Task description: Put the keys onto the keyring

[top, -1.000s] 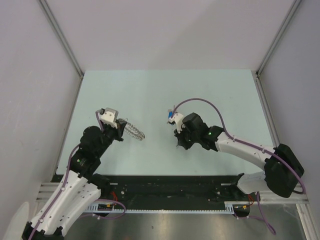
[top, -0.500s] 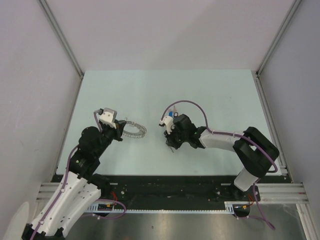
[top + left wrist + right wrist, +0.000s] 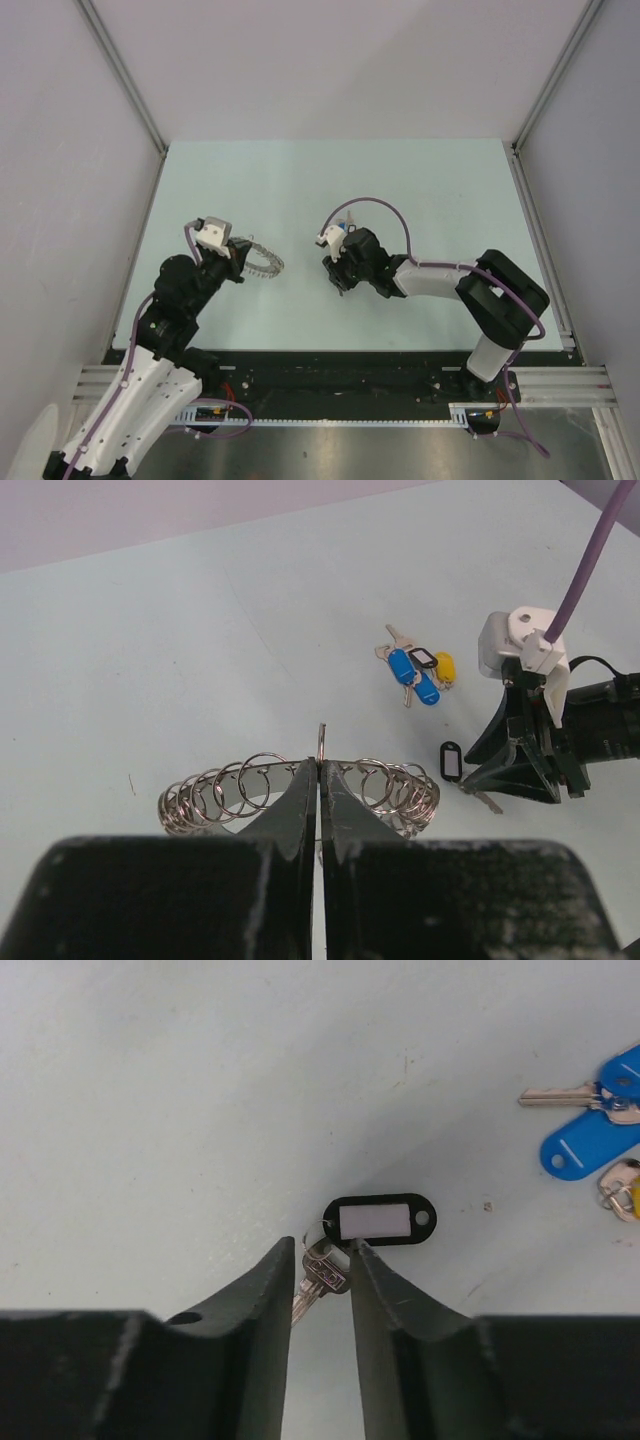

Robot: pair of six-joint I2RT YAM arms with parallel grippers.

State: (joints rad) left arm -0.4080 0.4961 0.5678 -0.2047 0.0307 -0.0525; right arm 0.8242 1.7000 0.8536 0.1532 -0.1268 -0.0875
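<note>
Right wrist view is filled by the right gripper (image 3: 322, 1245), whose jaws are parted a little. The black-tagged key (image 3: 380, 1220) lies flat on the table (image 3: 150, 1110), its metal blade in the gap between them and its oval tag just past the fingertips. No pinch on the key can be made out. Its long axis is judged to run roughly along the gripper's reach, not across it. The keyring (image 3: 215, 792) is pinched at its rim by the left gripper (image 3: 320, 772), whose fingers are pressed together. From the keyring, the black-tagged key lies toward the right arm, well apart, and the blue and yellow keys (image 3: 415, 670) lie farther off. The right arm is clearly the nearer one to the key.
</note>
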